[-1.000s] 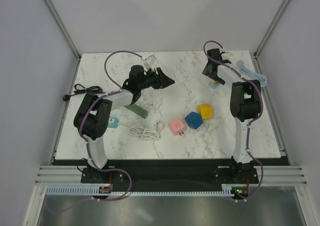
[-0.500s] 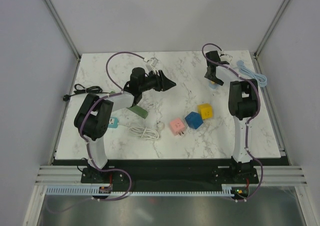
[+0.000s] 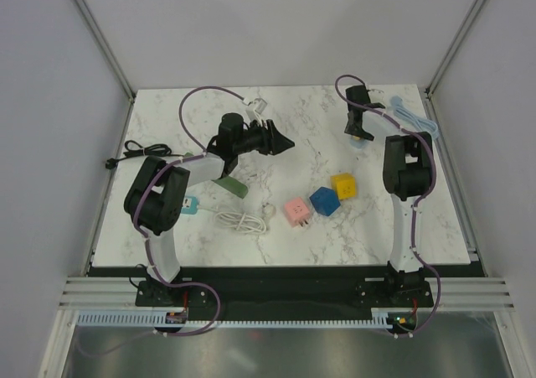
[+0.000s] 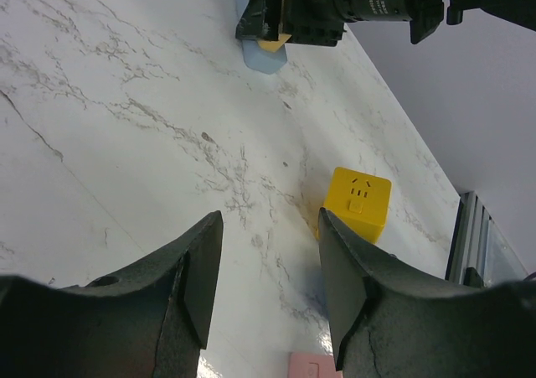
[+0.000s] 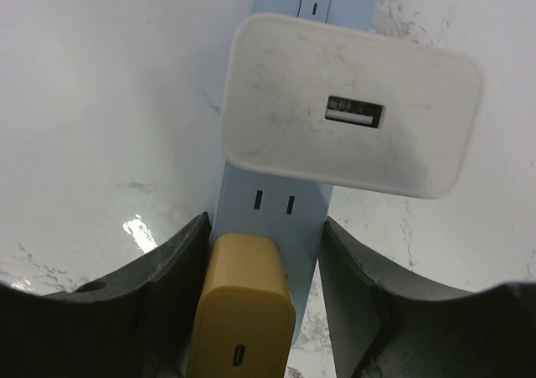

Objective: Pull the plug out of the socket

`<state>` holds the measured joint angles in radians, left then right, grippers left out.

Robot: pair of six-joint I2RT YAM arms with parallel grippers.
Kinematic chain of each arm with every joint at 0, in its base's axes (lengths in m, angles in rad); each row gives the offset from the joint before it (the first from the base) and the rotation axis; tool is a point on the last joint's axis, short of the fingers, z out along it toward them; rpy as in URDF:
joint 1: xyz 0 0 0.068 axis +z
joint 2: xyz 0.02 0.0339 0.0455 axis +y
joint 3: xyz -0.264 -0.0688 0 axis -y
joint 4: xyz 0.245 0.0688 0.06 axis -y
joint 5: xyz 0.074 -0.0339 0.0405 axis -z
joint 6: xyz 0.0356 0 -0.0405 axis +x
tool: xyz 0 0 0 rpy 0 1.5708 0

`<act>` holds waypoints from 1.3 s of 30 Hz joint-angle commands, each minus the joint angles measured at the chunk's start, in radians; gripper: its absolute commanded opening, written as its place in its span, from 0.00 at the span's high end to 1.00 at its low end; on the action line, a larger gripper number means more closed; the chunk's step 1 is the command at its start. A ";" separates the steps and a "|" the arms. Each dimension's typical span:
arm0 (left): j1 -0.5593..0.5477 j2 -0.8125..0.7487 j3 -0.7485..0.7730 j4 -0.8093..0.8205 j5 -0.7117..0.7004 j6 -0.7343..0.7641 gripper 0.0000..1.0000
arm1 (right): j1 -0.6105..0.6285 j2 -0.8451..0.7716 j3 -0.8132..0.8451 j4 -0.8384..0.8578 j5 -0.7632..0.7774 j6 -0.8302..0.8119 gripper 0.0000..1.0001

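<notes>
Task item: the yellow plug (image 5: 243, 319) sits in the light blue power strip (image 5: 285, 202) at the far right of the marble table (image 3: 293, 244), at the strip's near end as my right wrist camera sees it.
Neighbour on the strip: a white adapter (image 5: 352, 106) with a USB port is plugged in just beyond the yellow plug, with one free pair of slots between them.
Right gripper (image 5: 266, 231): it is down over the strip, with one finger on each side of the yellow plug. The left finger looks to be against the plug's edge, while a strip of blue shows between the plug and the other finger. The jaws are most likely pressing on something.
Left gripper (image 4: 270, 227): its jaws are spread with nothing between them. It is held above bare marble near the table's middle and points toward the right arm.
Left wrist view: I see the yellow socket cube (image 4: 358, 202) just past the fingertips. Farther off is the right gripper over the strip.
Cubes: the yellow one, a blue one (image 3: 324, 200) and a pink one (image 3: 297, 210) lie in a loose row right of centre, well apart from the strip.
Cables: a coiled white cable (image 3: 241, 220) lies left of the pink cube, a black cable (image 3: 138, 152) lies at the left edge, and a pale blue cord (image 3: 423, 126) runs off the strip toward the right edge.
Other: a green object (image 3: 230, 185) lies under the left arm. The overhead view is too small for me to say what it is.
</notes>
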<state>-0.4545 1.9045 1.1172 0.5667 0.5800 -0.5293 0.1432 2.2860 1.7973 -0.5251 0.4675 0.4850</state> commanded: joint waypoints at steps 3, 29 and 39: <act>0.025 -0.027 0.021 -0.001 0.014 0.052 0.44 | 0.120 -0.051 -0.035 0.065 -0.194 -0.181 1.00; 0.140 0.123 0.104 -0.091 0.089 -0.146 0.44 | 0.337 -0.226 -0.286 0.152 -0.426 -0.342 1.00; 0.117 0.244 0.205 -0.108 0.116 -0.268 0.38 | 0.334 -0.365 -0.464 0.378 -0.564 -0.385 1.00</act>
<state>-0.3202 2.1139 1.2732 0.4522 0.6861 -0.7177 0.4622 1.9923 1.3388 -0.2623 -0.0017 0.1314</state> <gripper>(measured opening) 0.612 0.567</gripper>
